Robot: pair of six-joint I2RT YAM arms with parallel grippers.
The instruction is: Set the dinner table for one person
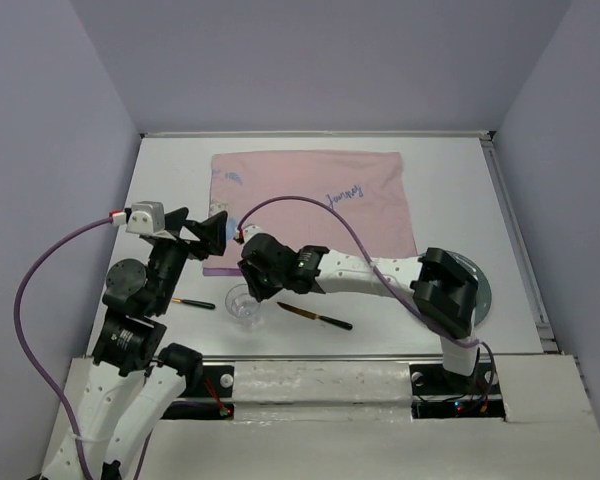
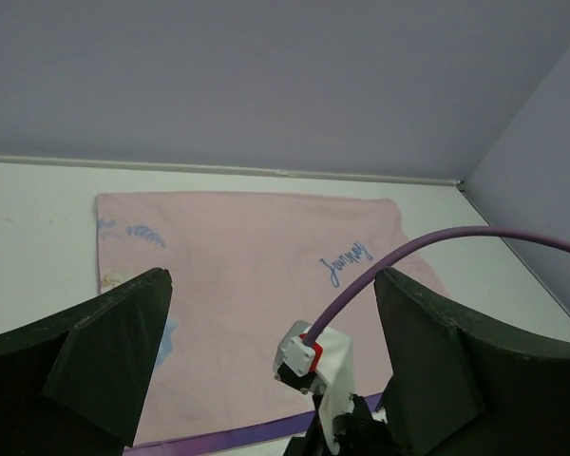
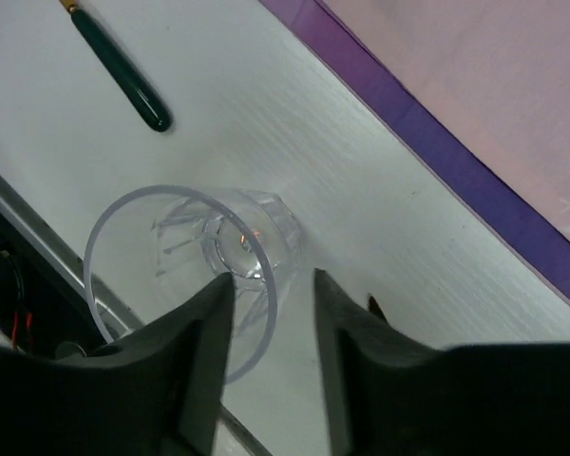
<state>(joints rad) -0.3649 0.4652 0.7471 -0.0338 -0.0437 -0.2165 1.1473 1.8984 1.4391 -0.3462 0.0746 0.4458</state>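
The dinner table (image 1: pixel 450 170) is a white tabletop with a pink cloth (image 1: pixel 310 200) laid at its back. A clear glass (image 1: pixel 245 305) stands upright near the front edge. My right gripper (image 1: pixel 249 288) reaches down over it. In the right wrist view the gripper (image 3: pixel 271 280) is partly open and straddles the rim of the glass (image 3: pixel 171 256), one finger inside and the other outside the wall. My left gripper (image 1: pixel 201 234) hangs open and empty above the table's left side. In the left wrist view its gripper (image 2: pixel 271 285) faces the pink cloth (image 2: pixel 237 275).
A dark-handled utensil (image 1: pixel 193 302) lies left of the glass, and a knife (image 1: pixel 315 317) lies right of it. A grey plate (image 1: pixel 485 285) sits partly under the right arm. The cloth has a purple hem (image 3: pixel 437 161). The table's front edge runs just in front of the glass.
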